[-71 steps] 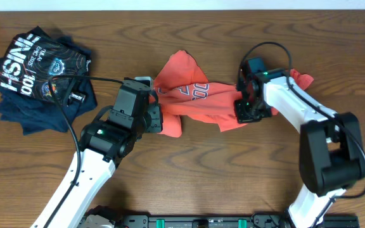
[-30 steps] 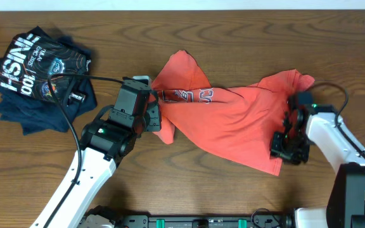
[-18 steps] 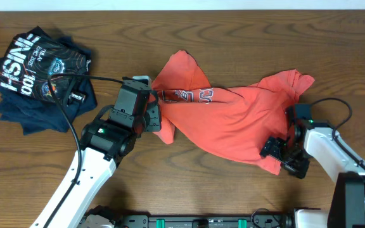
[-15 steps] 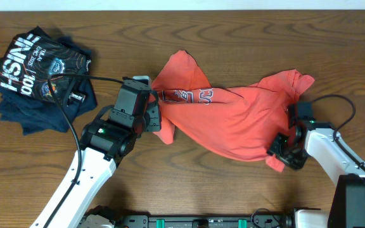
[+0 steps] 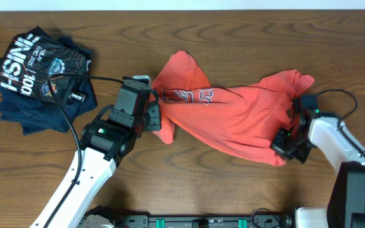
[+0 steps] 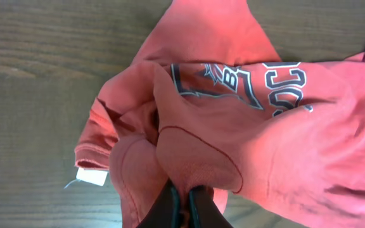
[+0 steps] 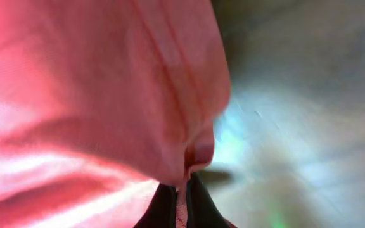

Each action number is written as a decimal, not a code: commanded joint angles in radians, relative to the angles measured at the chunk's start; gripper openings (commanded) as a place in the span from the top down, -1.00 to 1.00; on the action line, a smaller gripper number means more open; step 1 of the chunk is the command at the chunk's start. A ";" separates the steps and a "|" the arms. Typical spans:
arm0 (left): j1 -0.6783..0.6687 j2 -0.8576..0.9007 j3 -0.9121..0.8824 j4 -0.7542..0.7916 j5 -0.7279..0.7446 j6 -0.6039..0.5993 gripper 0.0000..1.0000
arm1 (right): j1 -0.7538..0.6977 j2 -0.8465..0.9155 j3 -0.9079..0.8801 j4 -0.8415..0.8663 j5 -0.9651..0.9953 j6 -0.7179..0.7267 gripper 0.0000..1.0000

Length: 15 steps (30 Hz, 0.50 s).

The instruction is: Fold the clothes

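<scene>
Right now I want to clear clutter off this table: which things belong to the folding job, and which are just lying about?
Part of the job:
- red-orange T-shirt, spread out but crumpled
- left end effector and right end effector, each shut on an edge of it

Just lying about:
- dark shirts with white lettering, piled at the far left of the table

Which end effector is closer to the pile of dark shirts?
Left. In the overhead view the left end effector is a short way right of the dark shirt pile, pinching the orange T-shirt. The right end effector grips that T-shirt's opposite end, much farther away.
</scene>
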 commanded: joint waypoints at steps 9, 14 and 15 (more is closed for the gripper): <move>0.005 -0.162 0.090 0.006 -0.016 0.176 0.88 | -0.026 -0.037 0.591 -0.280 -0.008 -0.161 0.98; 0.005 -0.262 0.163 0.006 -0.131 0.246 0.88 | -0.056 -0.113 0.806 -0.378 0.037 -0.180 0.98; 0.005 -0.277 0.176 0.006 -0.146 0.250 0.88 | -0.060 -0.131 0.834 -0.391 0.049 -0.182 0.98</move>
